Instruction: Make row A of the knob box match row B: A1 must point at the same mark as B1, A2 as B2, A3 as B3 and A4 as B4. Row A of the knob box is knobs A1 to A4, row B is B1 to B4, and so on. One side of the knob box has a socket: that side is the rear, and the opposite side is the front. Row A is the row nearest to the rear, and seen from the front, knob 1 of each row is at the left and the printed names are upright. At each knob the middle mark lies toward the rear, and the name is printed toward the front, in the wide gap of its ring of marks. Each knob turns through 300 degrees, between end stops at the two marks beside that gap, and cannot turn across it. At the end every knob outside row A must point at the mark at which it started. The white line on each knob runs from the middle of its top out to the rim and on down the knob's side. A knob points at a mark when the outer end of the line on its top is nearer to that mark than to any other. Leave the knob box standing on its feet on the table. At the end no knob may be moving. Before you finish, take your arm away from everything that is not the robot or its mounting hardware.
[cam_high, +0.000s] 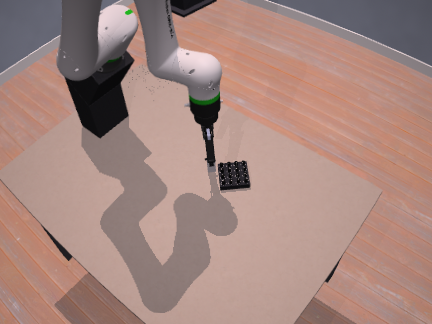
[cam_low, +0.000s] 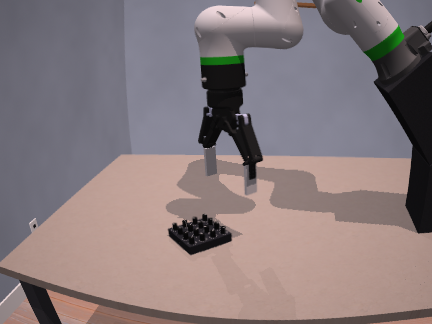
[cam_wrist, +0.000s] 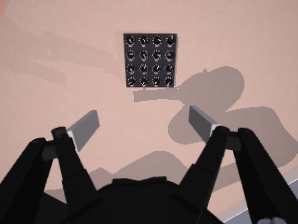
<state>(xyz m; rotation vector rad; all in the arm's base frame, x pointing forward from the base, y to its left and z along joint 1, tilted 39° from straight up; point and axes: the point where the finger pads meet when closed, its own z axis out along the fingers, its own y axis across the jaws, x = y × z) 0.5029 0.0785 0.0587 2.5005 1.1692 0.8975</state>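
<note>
The knob box (cam_high: 234, 175) (cam_low: 200, 231) (cam_wrist: 150, 60) is a small black square box with four rows of small black knobs, standing on the tan table top. The white lines on the knobs are too small to read. My gripper (cam_low: 230, 175) (cam_wrist: 143, 115) (cam_high: 211, 165) is open wide and empty. It hangs well above the table, beside the box and not over it. In the wrist view the box lies ahead of the fingertips, between them and the far edge of the view.
The tan table top (cam_high: 280, 235) (cam_low: 320, 250) carries only the box and the arm's black base (cam_high: 97, 100) (cam_low: 415, 150). The arm's shadow (cam_high: 165, 240) falls across the table. A wooden floor (cam_high: 325, 75) surrounds the table.
</note>
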